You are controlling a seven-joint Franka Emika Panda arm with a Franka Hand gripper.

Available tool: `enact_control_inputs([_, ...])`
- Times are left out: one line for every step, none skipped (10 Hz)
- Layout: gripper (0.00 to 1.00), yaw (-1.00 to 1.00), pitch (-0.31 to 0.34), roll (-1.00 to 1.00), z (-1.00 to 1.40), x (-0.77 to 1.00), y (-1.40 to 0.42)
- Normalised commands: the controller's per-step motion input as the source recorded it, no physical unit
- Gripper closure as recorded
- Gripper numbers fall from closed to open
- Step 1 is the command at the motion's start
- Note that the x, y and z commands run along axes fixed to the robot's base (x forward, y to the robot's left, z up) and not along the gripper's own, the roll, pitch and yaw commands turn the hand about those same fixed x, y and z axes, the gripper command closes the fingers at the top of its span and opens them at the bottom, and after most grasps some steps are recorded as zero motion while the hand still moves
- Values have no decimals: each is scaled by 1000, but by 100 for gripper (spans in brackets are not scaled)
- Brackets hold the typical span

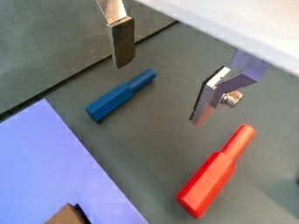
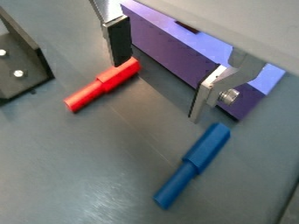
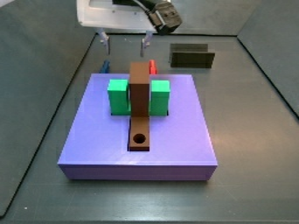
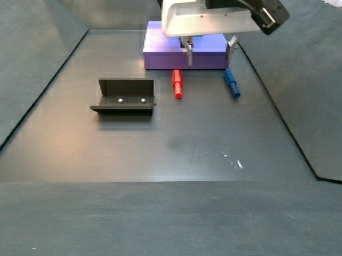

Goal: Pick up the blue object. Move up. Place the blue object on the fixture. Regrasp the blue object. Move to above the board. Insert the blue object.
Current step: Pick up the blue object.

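Pincer (image 1: pixel 162 74) open above floor; blue object (image 1: pixel 121 95) half-hidden behind board (image 3: pixel 140 131).

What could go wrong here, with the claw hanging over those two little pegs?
The gripper hangs open between the blue peg and the red peg, over neither. It might come down on the floor, or drift to the red peg, which looks much the same. The board stands close behind the pegs, so a finger may bump its edge. The blue peg lies loose and could roll if nudged.

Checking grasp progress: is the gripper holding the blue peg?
No, the blue peg lies on the floor below the open gripper in a wrist view.
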Motion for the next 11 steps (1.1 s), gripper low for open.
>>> enact_control_inputs([0,29,-103,0,-149,-280,-203])
enact_control_inputs([0,31,-106,0,-117,-274,-226])
enact_control_inputs([0,0,-93,0,-100,-277,-163])
enact_control_inputs([0,3,-76,0,-60,-203,-60])
enact_control_inputs([0,20,-73,0,-74,-186,-66])
enact_control_inputs([0,31,-100,0,-131,-223,-103])
enact_control_inputs([0,60,-164,0,-169,-263,-114])
enact_control_inputs([0,71,-201,-29,-126,-194,-69])
enact_control_inputs([0,60,-260,-46,-183,-166,-80])
enact_control_inputs([0,77,-309,-69,-217,-169,-54])
enact_control_inputs([0,69,-260,-61,-177,-163,-23])
